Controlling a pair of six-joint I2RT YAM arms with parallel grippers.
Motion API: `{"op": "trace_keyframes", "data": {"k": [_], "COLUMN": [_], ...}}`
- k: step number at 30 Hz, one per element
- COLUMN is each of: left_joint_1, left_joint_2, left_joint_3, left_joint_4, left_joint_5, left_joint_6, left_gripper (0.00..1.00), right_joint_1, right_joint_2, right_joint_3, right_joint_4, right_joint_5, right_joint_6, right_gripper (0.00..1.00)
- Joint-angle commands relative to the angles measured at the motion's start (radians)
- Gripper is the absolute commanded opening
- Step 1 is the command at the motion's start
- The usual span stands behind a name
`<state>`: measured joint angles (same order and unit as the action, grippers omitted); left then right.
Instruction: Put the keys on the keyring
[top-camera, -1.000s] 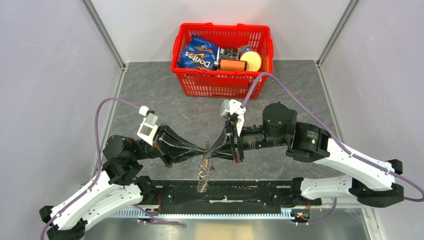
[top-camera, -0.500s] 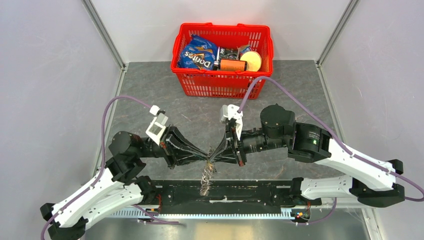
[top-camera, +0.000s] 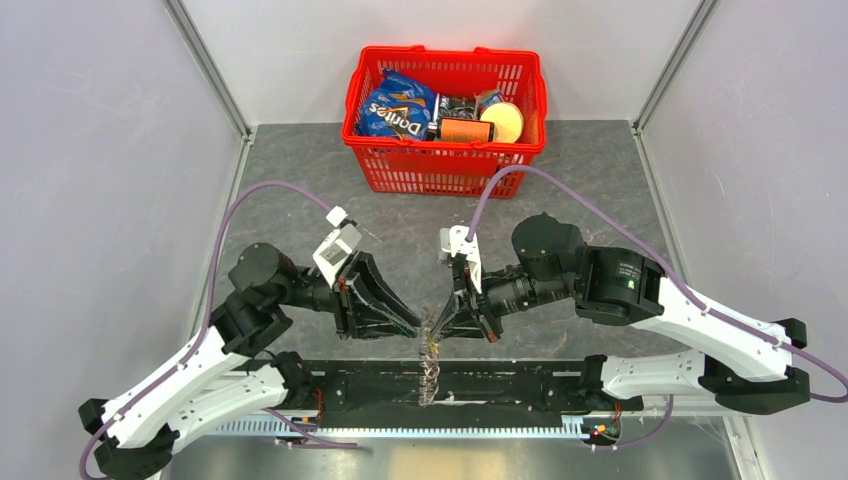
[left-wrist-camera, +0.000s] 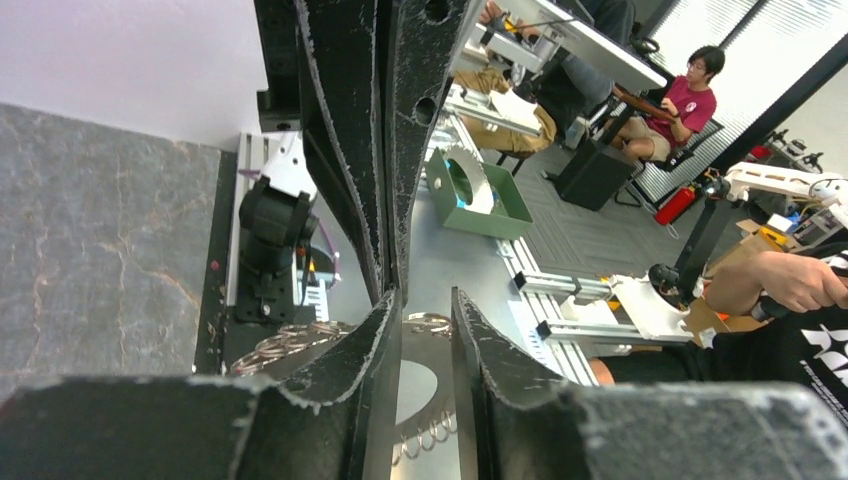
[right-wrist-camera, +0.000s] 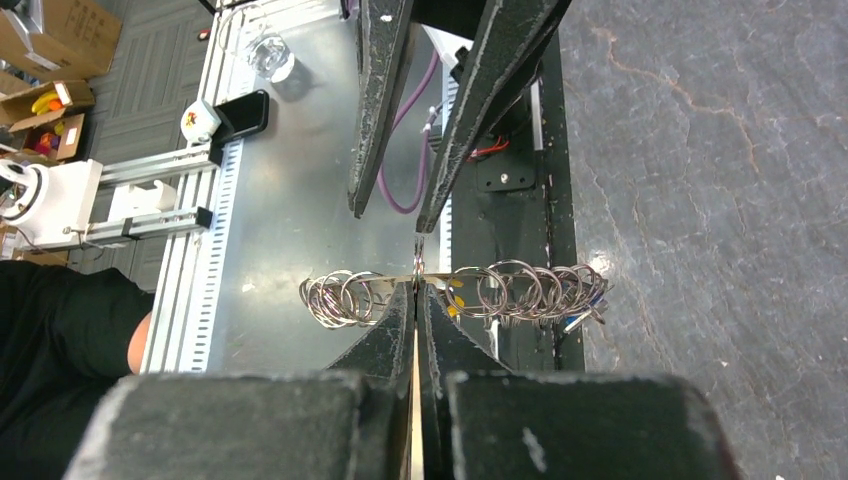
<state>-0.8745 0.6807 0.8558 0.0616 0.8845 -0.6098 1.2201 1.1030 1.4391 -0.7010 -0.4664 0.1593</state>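
You have plenty of bare table (top-camera: 300, 200) to work over. The grey surface is open from the arms up to the red basket (top-camera: 440, 172) at the far edge. The walls (top-camera: 110, 200) close in on both sides, and the black rail (top-camera: 520, 385) runs along the near edge.

Both arms meet at the centre, close to that near edge. The right gripper (top-camera: 438, 327) is clamped tight on the keyring (top-camera: 431, 365). The ring hangs from its tips as a string of grey metal loops, down over the rail rather than over the table. The left gripper (top-camera: 414, 327) sits just beside it, fingers parted a little with nothing pinched between them.

In the right wrist view, a speck that looks like the yellow key (right-wrist-camera: 455, 298) shows near the middle of the loops. A bluish bit, perhaps the blue key (right-wrist-camera: 588, 305), shows at the end. Both are too small to tell whether they are threaded on, so I cannot call the task finished.

The gap between the two grippers is tight. I judge you have room to draw back sideways or up, and plenty of room downward toward the rail.
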Motion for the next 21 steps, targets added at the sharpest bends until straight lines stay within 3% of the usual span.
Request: {"op": "trace_keyframes", "data": {"k": [1, 21], "left_joint_1": [0.000, 0.000], "left_joint_2": [0.013, 0.038], "left_joint_3": [0.048, 0.079], "left_joint_4": [-0.097, -0.214], "left_joint_5": [0.045, 0.035], "left_joint_6": [0.055, 0.122], "left_gripper": [0.32, 0.34], "right_joint_1": [0.004, 0.003], "right_joint_2": [-0.006, 0.071], "right_joint_3": [0.049, 0.093], "right_joint_4": [0.004, -0.030], "right_joint_5": [-0.034, -0.057], "right_joint_6": [-0.023, -0.037], "right_gripper": [0.00, 0.00]}}
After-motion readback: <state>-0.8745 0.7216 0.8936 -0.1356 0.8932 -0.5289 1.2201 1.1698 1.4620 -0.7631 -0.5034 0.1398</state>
